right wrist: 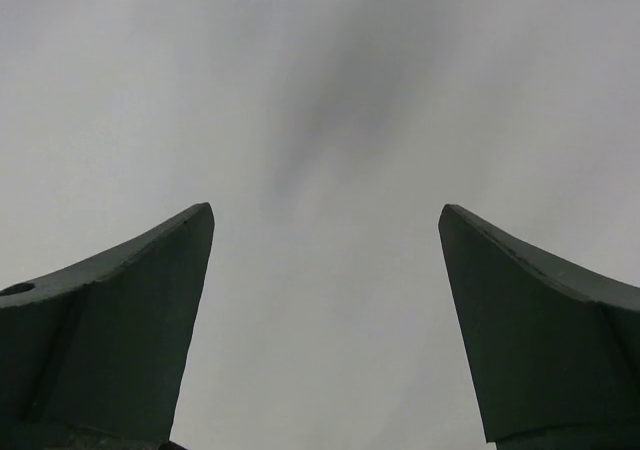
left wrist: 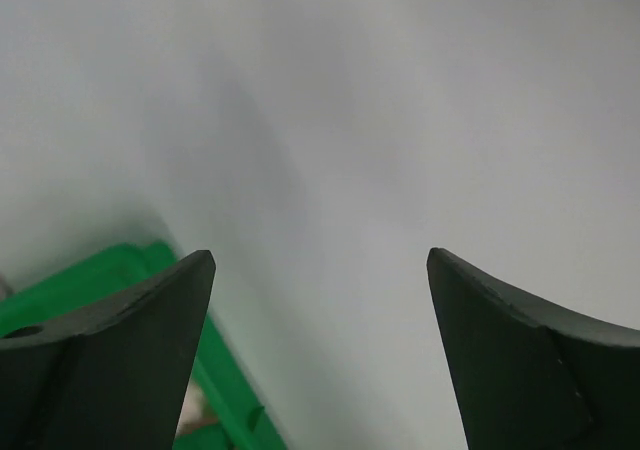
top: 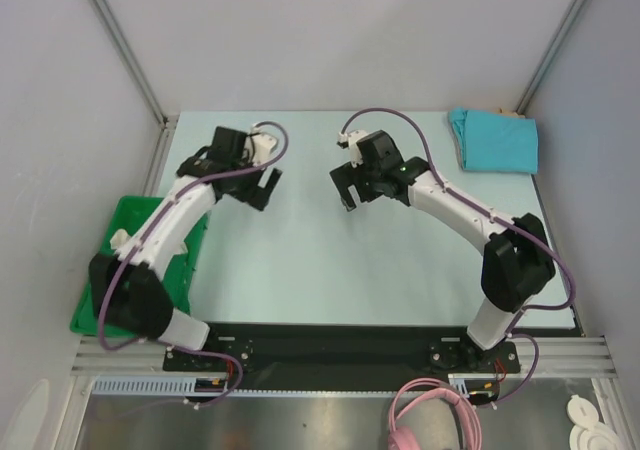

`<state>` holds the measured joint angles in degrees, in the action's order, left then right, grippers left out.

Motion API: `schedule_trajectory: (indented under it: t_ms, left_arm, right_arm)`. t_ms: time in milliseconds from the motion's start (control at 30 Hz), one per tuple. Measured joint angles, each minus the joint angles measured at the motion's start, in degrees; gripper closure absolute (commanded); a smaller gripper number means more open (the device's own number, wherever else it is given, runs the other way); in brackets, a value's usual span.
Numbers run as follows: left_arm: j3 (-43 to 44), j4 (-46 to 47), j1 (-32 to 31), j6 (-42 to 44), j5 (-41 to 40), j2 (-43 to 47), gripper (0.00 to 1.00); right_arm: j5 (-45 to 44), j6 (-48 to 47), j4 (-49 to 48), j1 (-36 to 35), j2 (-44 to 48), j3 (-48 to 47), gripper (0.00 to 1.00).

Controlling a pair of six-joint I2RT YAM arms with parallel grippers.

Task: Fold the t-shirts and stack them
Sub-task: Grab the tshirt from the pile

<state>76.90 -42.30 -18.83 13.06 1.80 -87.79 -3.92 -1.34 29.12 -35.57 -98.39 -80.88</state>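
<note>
**Grippers.** The left gripper (left wrist: 320,260) is released. Its jaws stand wide with nothing between them, and bare surface and part of the green tray show past the fingertips. It hangs over the table (top: 330,280) at about 9 to 10 o'clock from the table's centre, pointing inward. The right gripper (right wrist: 325,210) is also released, jaws wide and nothing held. It hangs just off centre toward 11 o'clock, facing the left gripper. The two are apart, and neither touches cloth.

**Task item.** One turquoise t-shirt (top: 497,142) lies folded into a compact rectangle at the far right corner of the table, at about 2 o'clock and well away from both grippers. No other shirt can be identified in any view.

**Surroundings.** A green tray (top: 90,310) sits against the table's left edge at 8 to 9 o'clock, partly hidden by the left arm. The left wrist view shows a pale item (left wrist: 190,410) inside it. I cannot tell what it is.

**Step in hand (judgement).** This looks like an interval between garments: one shirt is folded and set down, and neither arm is engaged.

**Next move (judgement).**
- The next shirt must be found first, and the tray is the likely source.
- The left arm is nearest. It would need to swing toward 8 o'clock and descend with its jaws apart.
- It would then pinch a fabric edge and draw the shirt out onto the table for both grippers to spread.
</note>
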Motion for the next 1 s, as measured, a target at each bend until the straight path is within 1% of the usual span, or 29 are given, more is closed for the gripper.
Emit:
schedule_trajectory:
  t_ms: [67,133,167,200,267,300,400,600,667,833,933,1000]
  left_arm:
    - [-5.5,-1.1,2.9,2.4,-0.3,7.0,0.08]
    - [-11.1,-1.9,4.9,5.1,-2.1,14.6,0.13]
    - [-13.6,-2.7,5.2,6.3,-3.2,17.8,0.2]
    - [-15.1,-3.6,5.2,7.1,-3.7,20.0,0.24]
    - [-17.5,-5.7,5.9,9.3,-4.1,23.4,0.28]
    - [-18.5,-6.8,6.8,10.2,-4.3,24.4,0.34]
    - [-21.3,-9.7,10.4,12.1,-5.5,26.6,0.44]
    - [-26.4,-14.0,14.6,14.2,-8.1,31.5,0.46]
    - [-28.2,-14.5,15.5,14.5,-9.2,32.6,0.49]
    - [-32.3,-14.1,16.9,16.0,-11.5,32.7,0.51]
    - [-34.3,-13.6,17.6,16.8,-12.4,32.6,0.55]
    - [-35.0,-13.5,18.0,17.0,-12.8,32.5,0.55]
  right_arm:
    - [5.2,-0.7,0.5,0.2,1.4,0.0,0.0]
    - [11.0,-1.2,1.0,0.8,2.5,0.0,0.0]
    - [14.2,-1.3,1.4,1.3,2.9,0.0,0.01]
    - [17.3,-1.3,1.7,1.9,3.1,0.1,0.02]
    - [21.9,-1.2,2.3,3.3,3.1,0.3,0.02]
    - [23.6,-1.2,2.6,4.0,3.1,0.5,0.02]
    - [27.0,-1.3,3.5,5.7,3.2,1.2,0.03]
    - [32.6,-1.1,3.2,7.5,3.2,3.1,0.06]
    - [34.2,-0.7,3.0,8.4,3.3,4.0,0.06]
    - [36.7,-0.3,3.2,9.9,3.3,4.2,0.07]
    - [37.8,-0.1,3.1,10.5,3.3,4.2,0.07]
    - [38.2,-0.1,3.1,10.8,3.3,4.2,0.07]
